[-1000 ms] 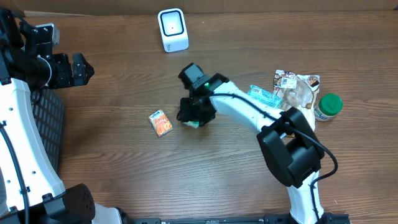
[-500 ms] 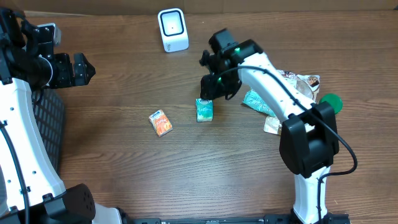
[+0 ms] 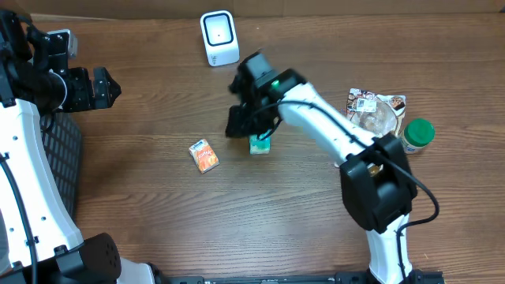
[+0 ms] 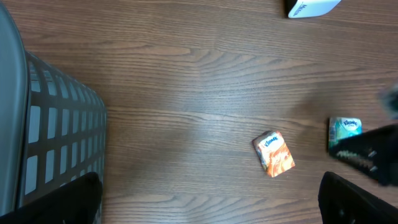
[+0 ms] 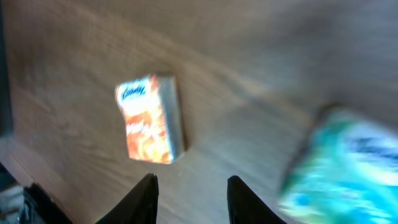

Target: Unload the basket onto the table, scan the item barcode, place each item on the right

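1 teal Kleenex pack (image 3: 259, 145) sits on the table (image 3: 158, 217) just under the right gripper (image 3: 243, 125), jaws apart and empty, so next it should pinch the pack and show it to the white scanner (image 3: 219, 37), while the left gripper (image 3: 109, 85) has its jaws wide apart.

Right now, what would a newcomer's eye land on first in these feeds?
The white right arm slung across mid-table, its pincer open just by a teal pack. Next, the orange pack lying to its left, and the white scanner at the far edge.
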Motion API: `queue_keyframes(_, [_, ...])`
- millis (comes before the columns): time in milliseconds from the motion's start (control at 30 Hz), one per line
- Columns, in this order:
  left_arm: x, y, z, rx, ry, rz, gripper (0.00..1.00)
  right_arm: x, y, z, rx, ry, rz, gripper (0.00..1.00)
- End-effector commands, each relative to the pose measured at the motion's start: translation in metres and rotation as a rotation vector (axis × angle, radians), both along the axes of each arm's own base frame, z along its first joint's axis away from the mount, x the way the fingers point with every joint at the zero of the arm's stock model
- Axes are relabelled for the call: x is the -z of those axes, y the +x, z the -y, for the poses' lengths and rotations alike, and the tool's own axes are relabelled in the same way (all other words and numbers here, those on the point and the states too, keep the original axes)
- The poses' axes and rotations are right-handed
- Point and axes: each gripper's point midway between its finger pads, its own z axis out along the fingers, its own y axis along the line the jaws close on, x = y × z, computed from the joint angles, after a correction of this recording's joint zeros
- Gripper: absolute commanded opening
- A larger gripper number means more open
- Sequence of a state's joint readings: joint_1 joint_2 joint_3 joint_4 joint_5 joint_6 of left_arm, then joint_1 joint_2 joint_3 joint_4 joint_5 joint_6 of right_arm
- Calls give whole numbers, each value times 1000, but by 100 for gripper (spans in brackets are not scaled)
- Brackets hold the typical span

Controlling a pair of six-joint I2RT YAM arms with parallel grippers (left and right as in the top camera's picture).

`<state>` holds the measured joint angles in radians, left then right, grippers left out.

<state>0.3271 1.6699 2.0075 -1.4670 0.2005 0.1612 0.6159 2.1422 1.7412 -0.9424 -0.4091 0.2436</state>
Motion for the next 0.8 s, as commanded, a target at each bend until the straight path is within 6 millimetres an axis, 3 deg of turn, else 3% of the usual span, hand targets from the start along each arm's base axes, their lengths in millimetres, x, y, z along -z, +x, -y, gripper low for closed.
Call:
queue_keyframes(0, [-4,1,2,24,11,14,100,21,-12,0,2,-58,-18,35])
queue_keyframes(133, [-4,1,2,24,11,14,99,33,-16,0,16,-93,-3,34])
queue_keyframes(433, [-4,1,2,23,11,14,99,46,-5,23,105,-211,33,38])
queue_keyframes(633, [-4,1,2,23,11,14,100,48,-6,36,102,-245,20,41])
queue_keyframes(767, [-4,1,2,23,11,14,99,45,0,56,123,-268,-9,40])
